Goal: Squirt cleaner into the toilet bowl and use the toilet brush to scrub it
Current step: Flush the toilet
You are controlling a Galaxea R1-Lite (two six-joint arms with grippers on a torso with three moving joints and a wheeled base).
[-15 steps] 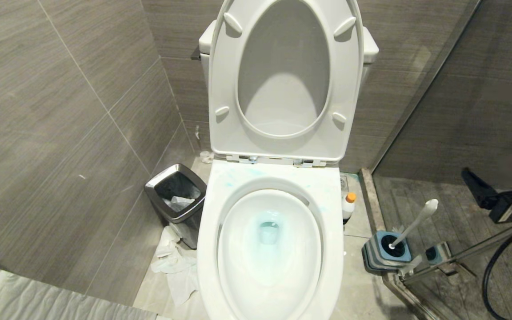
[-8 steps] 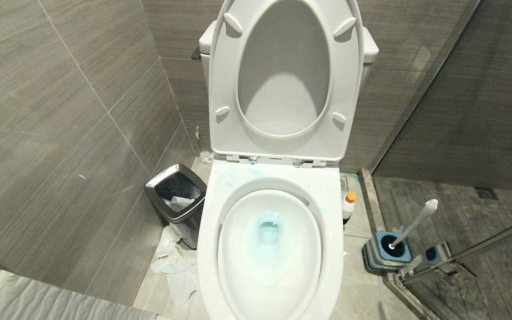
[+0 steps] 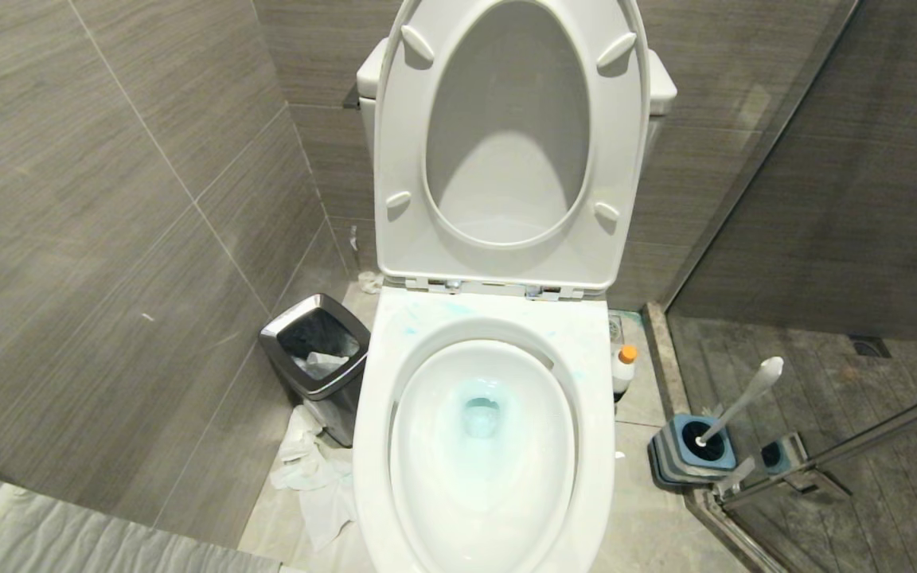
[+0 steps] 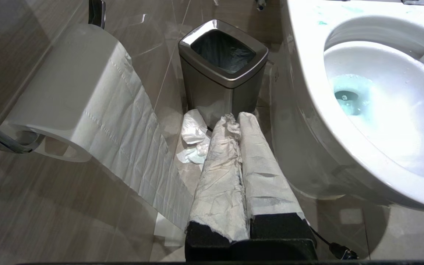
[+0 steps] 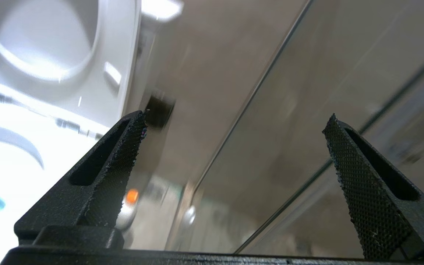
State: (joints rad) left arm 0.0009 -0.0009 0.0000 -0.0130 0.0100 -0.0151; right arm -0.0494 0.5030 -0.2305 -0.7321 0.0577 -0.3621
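glossy oval toilet bowl (image 3: 395, 374) | slim toilet brush (image 3: 737, 402) | steel-rimmed bin (image 3: 299, 370)

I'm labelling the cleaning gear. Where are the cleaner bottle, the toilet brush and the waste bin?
Cleaner bottle (image 3: 626, 368), head view, on its white body below the orange cap.
Toilet brush (image 3: 747, 395), head view, on the white handle.
Waste bin (image 4: 222, 79), left wrist view, on its steel rim.

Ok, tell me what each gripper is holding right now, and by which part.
Nothing is held. The right gripper is open and empty. The left gripper is shut, its paper-wrapped fingers pressed together with nothing between them.
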